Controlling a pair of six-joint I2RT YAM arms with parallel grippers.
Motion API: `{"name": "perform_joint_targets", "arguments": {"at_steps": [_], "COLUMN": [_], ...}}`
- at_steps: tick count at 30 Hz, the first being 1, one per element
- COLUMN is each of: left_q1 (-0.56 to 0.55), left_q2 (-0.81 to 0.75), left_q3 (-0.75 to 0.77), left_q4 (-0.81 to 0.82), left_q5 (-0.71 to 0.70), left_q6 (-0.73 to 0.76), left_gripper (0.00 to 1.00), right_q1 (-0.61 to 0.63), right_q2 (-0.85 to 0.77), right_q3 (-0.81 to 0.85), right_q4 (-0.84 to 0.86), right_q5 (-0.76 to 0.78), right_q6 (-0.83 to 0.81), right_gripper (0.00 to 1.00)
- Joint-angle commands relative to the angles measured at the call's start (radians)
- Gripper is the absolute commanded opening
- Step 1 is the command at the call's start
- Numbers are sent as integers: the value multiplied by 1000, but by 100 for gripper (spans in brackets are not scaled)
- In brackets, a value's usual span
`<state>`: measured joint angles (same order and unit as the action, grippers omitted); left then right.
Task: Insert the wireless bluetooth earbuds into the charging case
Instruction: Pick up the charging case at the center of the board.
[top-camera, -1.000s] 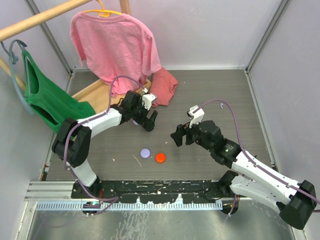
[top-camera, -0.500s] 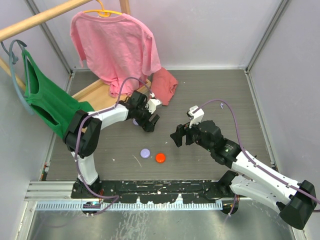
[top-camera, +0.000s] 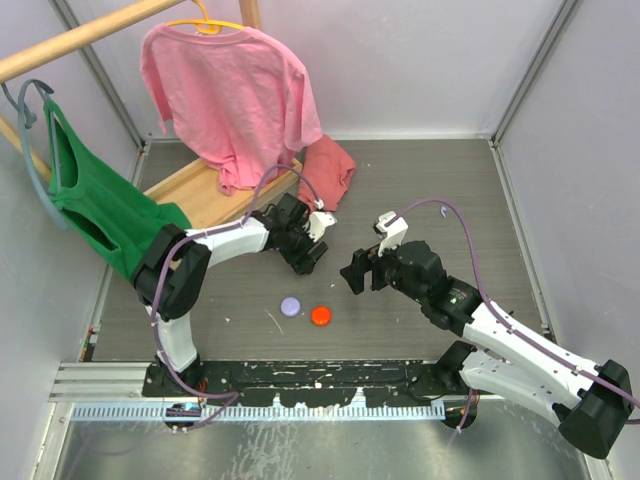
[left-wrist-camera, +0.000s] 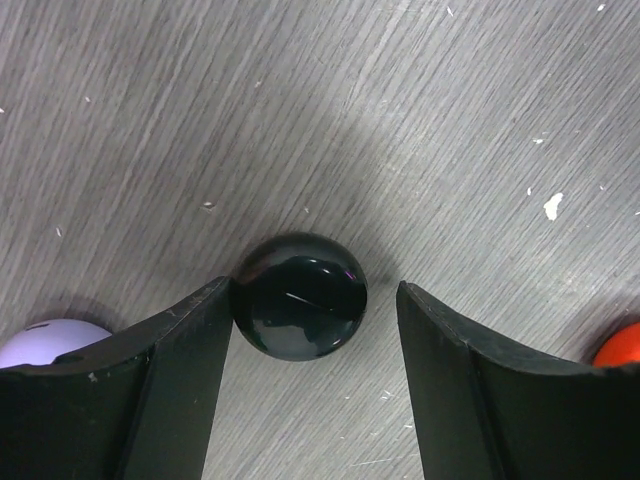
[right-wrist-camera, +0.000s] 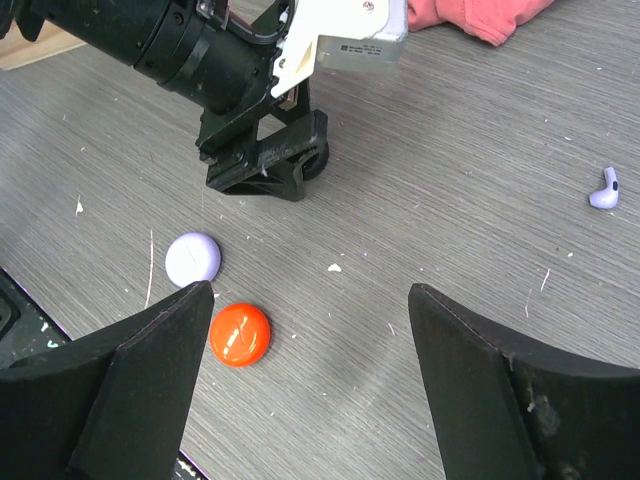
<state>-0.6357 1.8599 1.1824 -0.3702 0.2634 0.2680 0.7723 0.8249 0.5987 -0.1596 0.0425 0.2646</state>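
In the left wrist view a glossy black round charging case (left-wrist-camera: 300, 295) lies on the grey table between the fingers of my left gripper (left-wrist-camera: 315, 290). The left finger (left-wrist-camera: 190, 350) touches the case. The right finger (left-wrist-camera: 450, 360) stands a gap away, so the gripper is open. Two more round cases lie nearer the arm bases, a lavender one (top-camera: 291, 307) and an orange-red one (top-camera: 321, 316). One lavender earbud (right-wrist-camera: 603, 188) lies alone at the far right of the right wrist view. My right gripper (right-wrist-camera: 310, 300) hovers open and empty above the table near the orange-red case (right-wrist-camera: 240, 334).
A pink shirt (top-camera: 235, 95) and a green garment (top-camera: 95, 205) hang on a wooden rack (top-camera: 200, 190) at the back left. A crumpled pink-red cloth (top-camera: 330, 170) lies on the table behind the left gripper (top-camera: 310, 253). Walls enclose the table on three sides.
My left gripper has shifted right and slightly nearer, and its jaws have narrowed around the black case. The right arm has not moved.
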Motion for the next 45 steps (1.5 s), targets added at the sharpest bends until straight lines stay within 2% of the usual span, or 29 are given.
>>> {"name": "perform_joint_targets", "arguments": {"at_steps": [1, 9, 12, 22, 26, 28, 33, 45], "left_q1": [-34, -50, -51, -56, -58, -58, -59, -94], "left_q2": [-60, -100, -101, -74, -78, -92, -152, -334], "left_q3": [-18, -56, -73, -83, -102, -125, -198, -418], "left_q4": [-21, -17, 24, 77, 101, 130, 235, 518], "left_q5": [-63, -86, -69, -76, -71, -66, -65, -78], "left_q6": [-38, -51, -58, -83, -91, -101, -152, -272], "left_gripper": [67, 62, 54, 53, 47, 42, 38, 36], "right_q1": [-1, -2, -1, -2, -2, -2, -5, -40], "right_q2": [-10, -21, -19, -36, -33, -32, -15, 68], "right_q3": [10, 5, 5, 0, -3, -3, -9, -39], "right_q4": [28, 31, 32, 29, 32, 32, 43, 174], "right_q5": [-3, 0, -2, -8, 0, 11, 31, -31], "right_q6": [10, 14, 18, 30, 36, 41, 69, 204], "right_gripper": [85, 85, 85, 85, 85, 85, 85, 83]}}
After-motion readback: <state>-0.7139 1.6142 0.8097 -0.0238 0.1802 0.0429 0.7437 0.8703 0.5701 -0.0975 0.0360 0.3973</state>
